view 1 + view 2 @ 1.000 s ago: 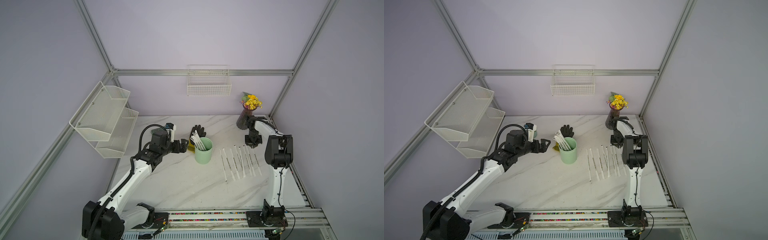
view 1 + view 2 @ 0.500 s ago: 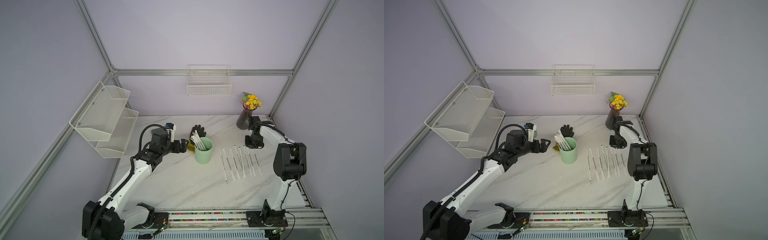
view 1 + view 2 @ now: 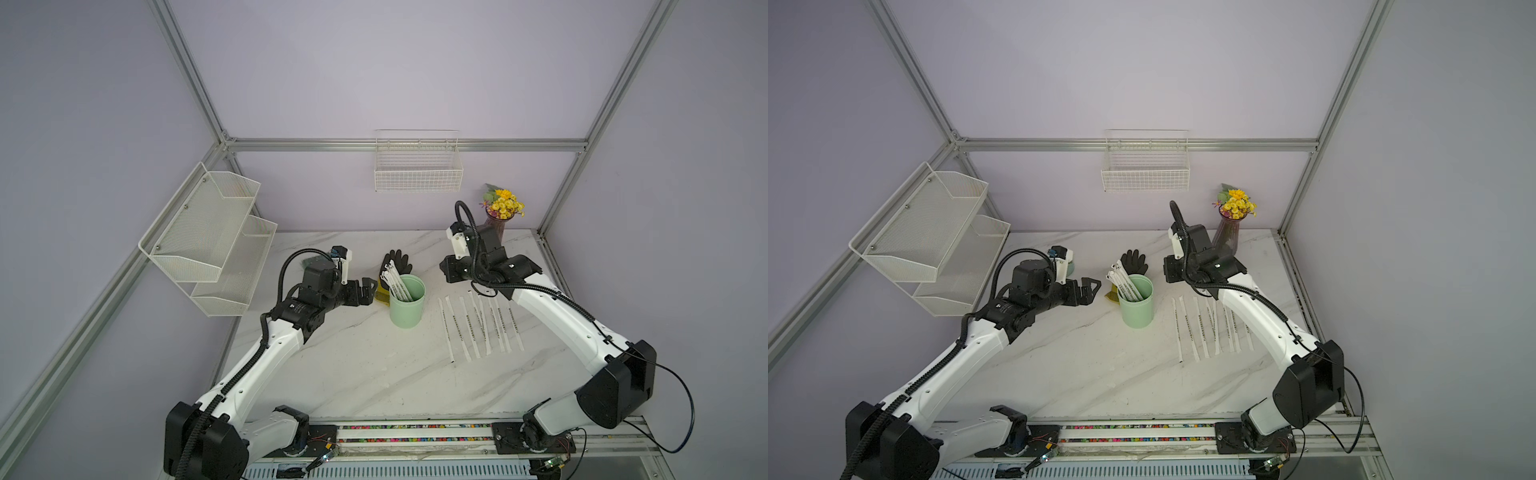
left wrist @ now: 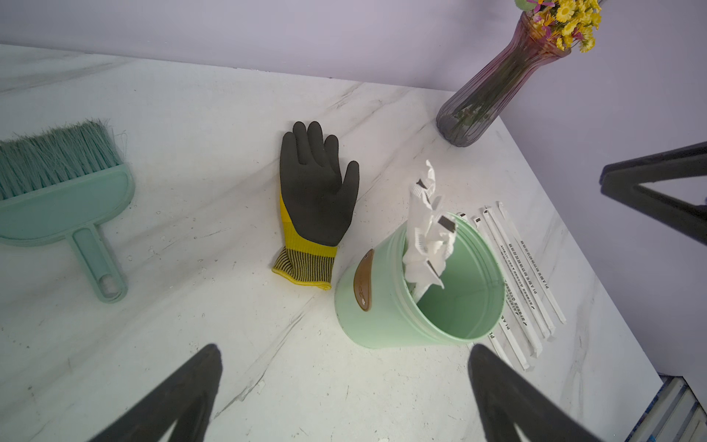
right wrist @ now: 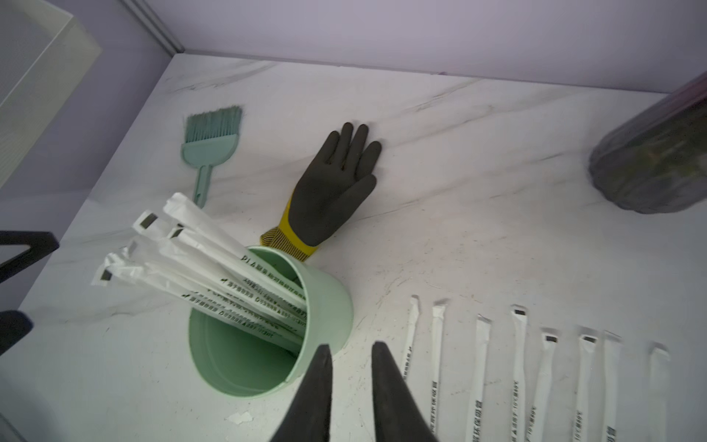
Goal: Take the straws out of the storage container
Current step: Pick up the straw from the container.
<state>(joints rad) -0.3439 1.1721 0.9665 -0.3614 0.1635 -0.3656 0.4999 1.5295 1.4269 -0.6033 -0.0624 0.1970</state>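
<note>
- Right arm has swung off from the vase (image 3: 1228, 235) end of the table (image 3: 374, 374); its elbow now sits low at the near right, and the right gripper (image 5: 348, 346) has come over beside the cup (image 3: 407, 309)
- Left arm, cup and straws (image 5: 214, 264) lie as they did a second ago
- Done so far: a row (image 5: 480, 367) of straws lies flat on the table just right of the cup, side by side and nearly parallel; I count eight in the right wrist view
- Left to do: a bundle stands in the cup, leaning against its left rim with the tops fanned out well above it; five or six by my count, though they overlap too much to be sure
- So the task looks a little more than half done, judging by the two groups
- Cup stands upright mid-table, in front of the glove (image 4: 313, 191) and between the two arms
- Right gripper has its jaws a narrow gap apart with nothing between them; it hangs to the right of the cup, clear of its rim, near the far end of the row, so it seems set to go for the next straw
- Left gripper (image 3: 1094, 291) is spread wide and empty, level with the cup's left side and apart from it, touching nothing
- Next pick looks fiddly: the bundle leans away from the right gripper and the wrappers lie pressed together, so taking one alone calls for a careful pinch near a free top
- Nothing shows any straw dropped off the table or bent
</note>
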